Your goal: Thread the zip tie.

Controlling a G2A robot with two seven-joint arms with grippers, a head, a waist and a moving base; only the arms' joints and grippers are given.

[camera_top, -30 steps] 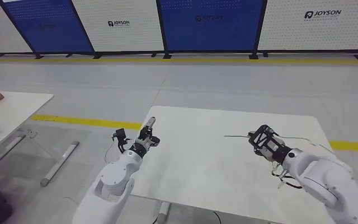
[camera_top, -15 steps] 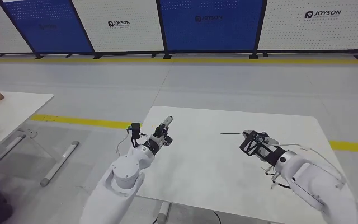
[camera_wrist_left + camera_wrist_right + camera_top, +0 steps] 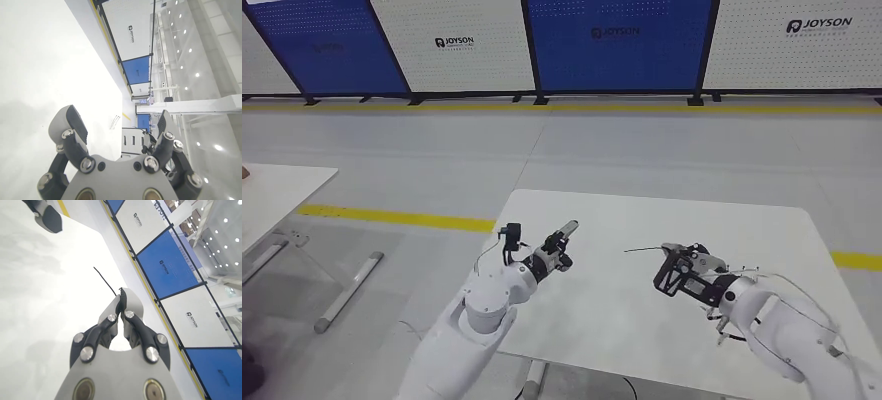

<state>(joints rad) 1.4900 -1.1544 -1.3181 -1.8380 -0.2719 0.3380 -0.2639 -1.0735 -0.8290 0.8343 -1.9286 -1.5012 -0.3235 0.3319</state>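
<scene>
My right jaws pinch the thin black plastic zip tie (image 3: 105, 281), its free end sticking out above the flat white table (image 3: 642, 210). My left jaws hang spread over that table's left side.

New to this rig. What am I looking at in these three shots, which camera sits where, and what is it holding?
It is a two-armed robot working at a white table. The top view looks down from a camera above its arms. The other two views come from a camera on each wrist, looking out along that arm's fingers. The right gripper is shut on a thin black zip tie, whose free end sticks out over the table. The left gripper is open and holds nothing. A few thin dark strands, probably spare ties, lie near one edge of the table.
</scene>
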